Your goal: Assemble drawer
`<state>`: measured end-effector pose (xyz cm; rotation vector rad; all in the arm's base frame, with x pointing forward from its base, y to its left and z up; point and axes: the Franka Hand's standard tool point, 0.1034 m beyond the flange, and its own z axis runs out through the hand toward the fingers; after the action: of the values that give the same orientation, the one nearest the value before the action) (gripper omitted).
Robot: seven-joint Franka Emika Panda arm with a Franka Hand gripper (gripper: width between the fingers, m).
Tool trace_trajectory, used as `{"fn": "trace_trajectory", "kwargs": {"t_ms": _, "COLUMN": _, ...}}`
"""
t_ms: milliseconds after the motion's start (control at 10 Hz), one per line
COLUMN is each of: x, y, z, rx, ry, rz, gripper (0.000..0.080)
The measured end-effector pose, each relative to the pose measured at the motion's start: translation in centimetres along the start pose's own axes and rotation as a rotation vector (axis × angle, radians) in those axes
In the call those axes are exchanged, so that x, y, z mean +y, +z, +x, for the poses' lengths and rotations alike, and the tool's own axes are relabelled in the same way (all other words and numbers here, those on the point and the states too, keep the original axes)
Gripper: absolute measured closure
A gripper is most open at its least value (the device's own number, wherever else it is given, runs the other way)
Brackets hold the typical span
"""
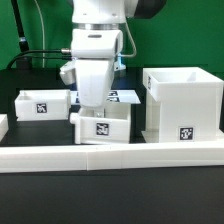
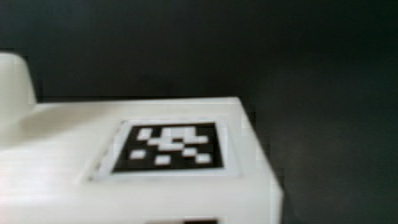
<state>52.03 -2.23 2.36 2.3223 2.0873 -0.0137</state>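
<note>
Drawer (image 1: 100,124), exterior view: it sits in three loose white parts on the dark table (image 1: 30,190), none joined, all behind the low border wall (image 1: 110,153).
Housing (image 1: 183,95): it stands at the right of the frame with its open side up. What shows of the inside looks empty, but the floor is out of sight.
Left tray (image 1: 42,103): it sits at middle left, well apart from the housing. Its rim is open and I see nothing in it, though the view is shallow.
Middle tray (image 1: 101,122): it is at frame centre, tag facing the camera, just beside the housing but not touching it.
Gripper (image 1: 95,103): it is right down on the middle tray's back edge, arm dropping from top centre. The fingertips are masked by the hand and tray, so I cannot tell whether they are apart or clamped.
Step, my read: taking hold of the middle tray to feed it into the housing.
Doing it well: seat the fingers squarely over one wall, lift level, square the tray to the opening before pushing, and keep clear of the left tray.
Wrist view, part: a white block face fills the near field, probably the middle tray, with table beyond it.
Wrist view, tag (image 2: 173,148): it is sharp enough and near the right edge of that face.
Wrist view, fingers: none in shot, so there is nothing on their state here.
Wrist view, contents: no tray interior is visible.
</note>
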Motion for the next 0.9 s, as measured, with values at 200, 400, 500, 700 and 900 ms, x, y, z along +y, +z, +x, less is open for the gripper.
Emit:
{"fn": "trace_trajectory", "kwargs": {"t_ms": 200, "x": -0.11, "y": 0.23, "z": 0.32, "rx": -0.007, "ry": -0.044, "rz": 0.006, "gripper": 0.0758}}
{"fn": "trace_trajectory", "kwargs": {"t_ms": 400, "x": -0.21, "y": 0.42, "z": 0.26, "rx": -0.007, "ry": -0.044, "rz": 0.01, "gripper": 0.0758}}
{"fn": "trace_trajectory", "kwargs": {"t_ms": 500, "x": -0.32, "y": 0.69, "z": 0.61, "rx": -0.005, "ry": -0.046, "rz": 0.021, "gripper": 0.0758}}
{"fn": "trace_trajectory", "kwargs": {"t_ms": 700, "x": -0.04, "y": 0.59, "z": 1.01, "rx": -0.004, "ry": -0.029, "rz": 0.019, "gripper": 0.0758}}
{"fn": "trace_trajectory", "kwargs": {"t_ms": 900, "x": -0.11, "y": 0.68, "z": 0.88, "rx": -0.005, "ry": -0.027, "rz": 0.021, "gripper": 0.0758}}
